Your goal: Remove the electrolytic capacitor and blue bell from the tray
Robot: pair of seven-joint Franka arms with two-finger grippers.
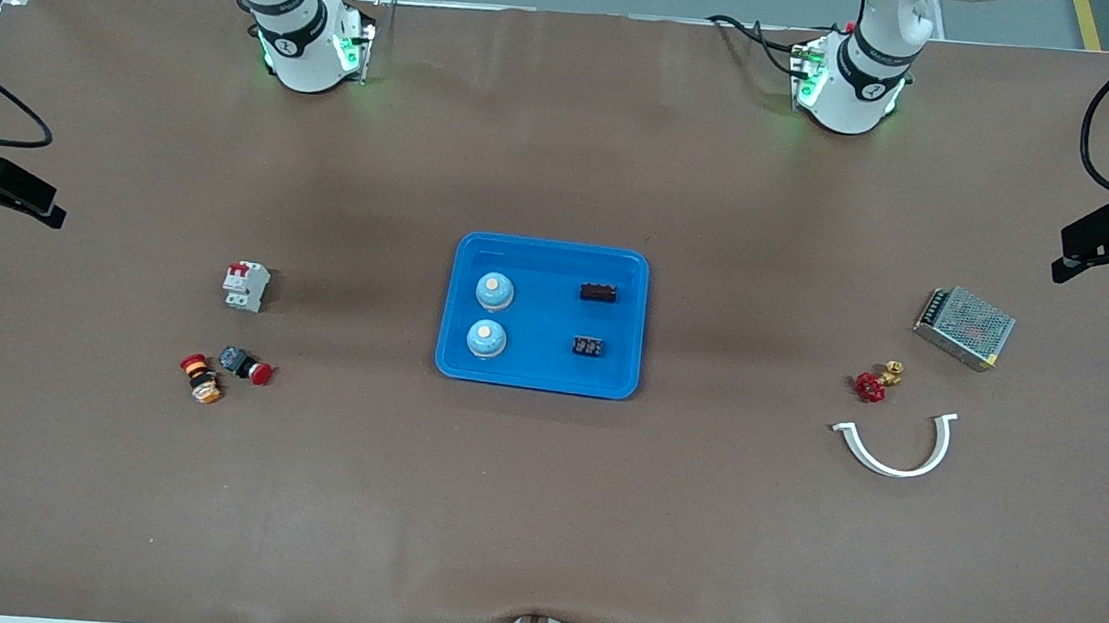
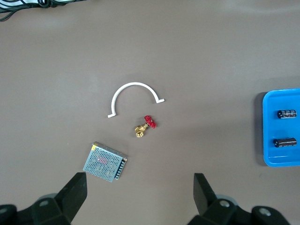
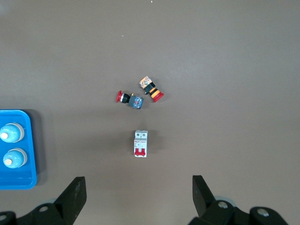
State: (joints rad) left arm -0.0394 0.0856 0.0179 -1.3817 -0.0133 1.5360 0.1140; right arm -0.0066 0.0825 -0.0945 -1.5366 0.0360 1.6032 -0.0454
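A blue tray (image 1: 539, 378) sits mid-table. In it are two pale blue bells (image 1: 494, 291) (image 1: 486, 339) at the right arm's end and two dark capacitors (image 1: 598, 293) (image 1: 590, 347) at the left arm's end. The left wrist view shows the tray's edge (image 2: 269, 154) and the capacitors (image 2: 286, 113). The right wrist view shows the tray's edge (image 3: 18, 183) and the bells (image 3: 11, 132). My left gripper (image 2: 140, 183) is open and empty, high over bare table beside a metal power supply. My right gripper (image 3: 139, 185) is open and empty, high over bare table beside a circuit breaker.
Toward the left arm's end lie a metal-mesh power supply (image 1: 964, 327), a red-handled brass valve (image 1: 875, 383) and a white curved bracket (image 1: 896, 446). Toward the right arm's end lie a white circuit breaker (image 1: 246, 286) and two red push buttons (image 1: 245, 365) (image 1: 200, 378).
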